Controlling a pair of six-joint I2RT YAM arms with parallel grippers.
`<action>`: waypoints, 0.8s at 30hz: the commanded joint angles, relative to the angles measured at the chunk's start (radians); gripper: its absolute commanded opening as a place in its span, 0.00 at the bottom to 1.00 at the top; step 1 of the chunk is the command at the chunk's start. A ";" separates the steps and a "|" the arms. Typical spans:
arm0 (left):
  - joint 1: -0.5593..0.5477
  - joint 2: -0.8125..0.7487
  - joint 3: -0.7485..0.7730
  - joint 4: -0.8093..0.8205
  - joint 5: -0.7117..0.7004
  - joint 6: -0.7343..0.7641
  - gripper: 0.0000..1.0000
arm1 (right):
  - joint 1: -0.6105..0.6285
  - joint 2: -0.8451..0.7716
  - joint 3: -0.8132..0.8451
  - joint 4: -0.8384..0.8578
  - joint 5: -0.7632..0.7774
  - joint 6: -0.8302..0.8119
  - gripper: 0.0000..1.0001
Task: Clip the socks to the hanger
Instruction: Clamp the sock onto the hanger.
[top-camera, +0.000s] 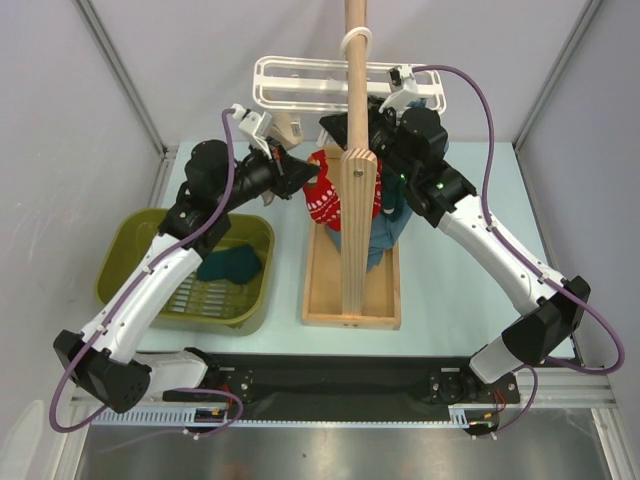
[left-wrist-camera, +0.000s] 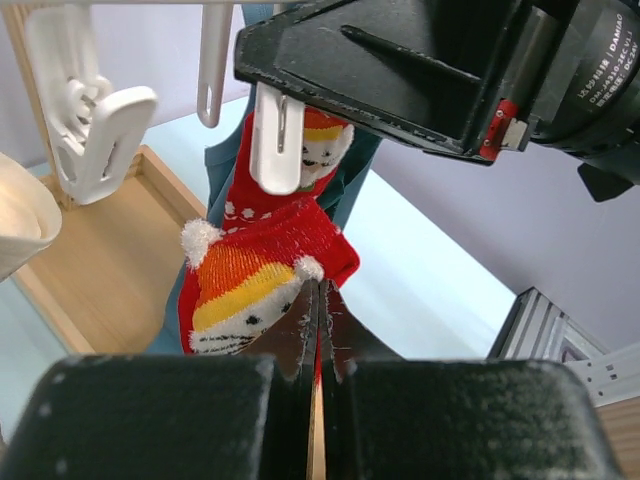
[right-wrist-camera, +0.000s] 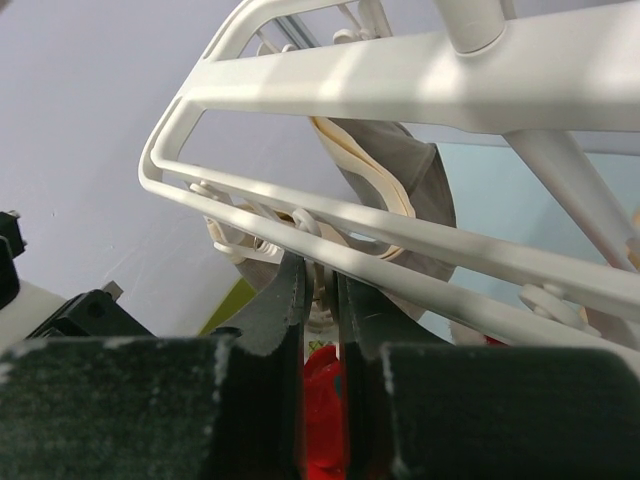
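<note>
The white slatted hanger (top-camera: 300, 85) hangs from the wooden pole (top-camera: 355, 60), its clip pegs dangling below. A red sock (top-camera: 325, 200) with a white pattern hangs under it, a white peg (left-wrist-camera: 275, 150) over its top edge. My left gripper (left-wrist-camera: 322, 320) is shut on the upper part of the red sock (left-wrist-camera: 260, 270). My right gripper (right-wrist-camera: 322, 290) sits just under the hanger's rail (right-wrist-camera: 400, 75), shut on the top of that peg, with the red sock (right-wrist-camera: 345, 410) showing below between its fingers. A dark teal sock (top-camera: 232, 262) lies in the green basket.
The olive-green basket (top-camera: 125, 255) stands at the left. The pole rises from a wooden tray base (top-camera: 325, 290) in the middle. A blue garment (top-camera: 385, 235) and a grey-beige sock (right-wrist-camera: 400, 190) hang from the hanger. More free pegs (left-wrist-camera: 90, 120) dangle to the left.
</note>
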 joint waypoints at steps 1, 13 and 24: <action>-0.021 -0.008 0.054 -0.010 -0.050 0.073 0.00 | 0.015 0.014 0.032 -0.080 0.017 -0.028 0.00; -0.048 0.011 0.102 -0.049 -0.111 0.121 0.00 | 0.026 0.018 0.044 -0.101 0.020 -0.039 0.00; -0.055 0.041 0.154 -0.047 -0.148 0.142 0.00 | 0.037 0.012 0.032 -0.117 0.032 -0.041 0.00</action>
